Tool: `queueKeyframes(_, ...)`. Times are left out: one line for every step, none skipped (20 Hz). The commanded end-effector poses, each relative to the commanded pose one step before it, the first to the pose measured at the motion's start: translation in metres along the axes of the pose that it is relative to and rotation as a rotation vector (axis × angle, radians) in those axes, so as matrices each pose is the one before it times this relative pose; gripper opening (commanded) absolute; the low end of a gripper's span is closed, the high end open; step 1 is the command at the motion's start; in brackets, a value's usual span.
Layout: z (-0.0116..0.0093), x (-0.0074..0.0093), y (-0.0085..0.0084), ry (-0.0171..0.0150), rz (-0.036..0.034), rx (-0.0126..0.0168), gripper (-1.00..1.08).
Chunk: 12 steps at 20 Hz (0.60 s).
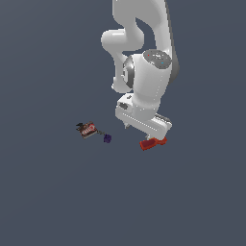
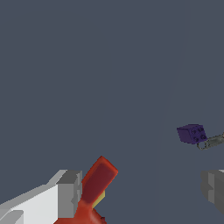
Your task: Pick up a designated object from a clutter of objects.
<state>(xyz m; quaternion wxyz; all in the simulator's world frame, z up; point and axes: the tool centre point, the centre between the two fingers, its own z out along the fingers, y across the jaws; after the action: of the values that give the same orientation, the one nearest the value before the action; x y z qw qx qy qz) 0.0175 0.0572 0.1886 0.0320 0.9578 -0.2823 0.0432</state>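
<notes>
The red-orange drill-shaped object (image 2: 97,183) shows a glossy red, square-ended handle angling up from a bulbous orange-red body, with a small yellow patch where the two meet. It lies on the dark grey floor (image 1: 53,192) directly beneath the gripper (image 1: 154,136), between the grey fingers (image 2: 69,192), which stand wide apart and unclenched with one finger just beside the handle. Well off toward the exterior view's left lie the tiny purple piece (image 1: 108,138) and the dark-red and black flat item (image 1: 87,129).
</notes>
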Motion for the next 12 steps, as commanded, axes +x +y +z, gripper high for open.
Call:
queueKeyframes(0.00943,-0.00315,-0.00312,0.00928,0.04849,0.00162,1.08)
queueKeyframes(0.00369,-0.00142,-0.0011,0.00346,0.01878,0.00077,1.08)
queueKeyframes(0.00366,-0.0015,-0.00105,0.00341,0.01873,0.0009,1.08)
queueKeyframes(0.00364,-0.00156,-0.001,0.00335,0.01868,0.00102,1.08)
queueKeyframes(0.00361,-0.00163,-0.00094,0.00329,0.01863,0.00114,1.08)
queueKeyframes(0.00359,-0.0017,-0.00089,0.00322,0.01858,0.00126,1.08)
queueKeyframes(0.00356,-0.00176,-0.00083,0.00314,0.01853,0.00138,1.08)
queueKeyframes(0.00354,-0.00182,-0.00076,0.00307,0.01848,0.0015,1.08)
queueKeyframes(0.00351,-0.00188,-0.0007,0.00299,0.01844,0.00161,1.08)
queueKeyframes(0.00348,-0.00193,-0.00063,0.0029,0.01839,0.00172,1.08)
queueKeyframes(0.00345,-0.00198,-0.00056,0.00281,0.01836,0.00183,1.08)
queueKeyframes(0.00343,-0.00204,-0.00049,0.00271,0.01831,0.00193,1.08)
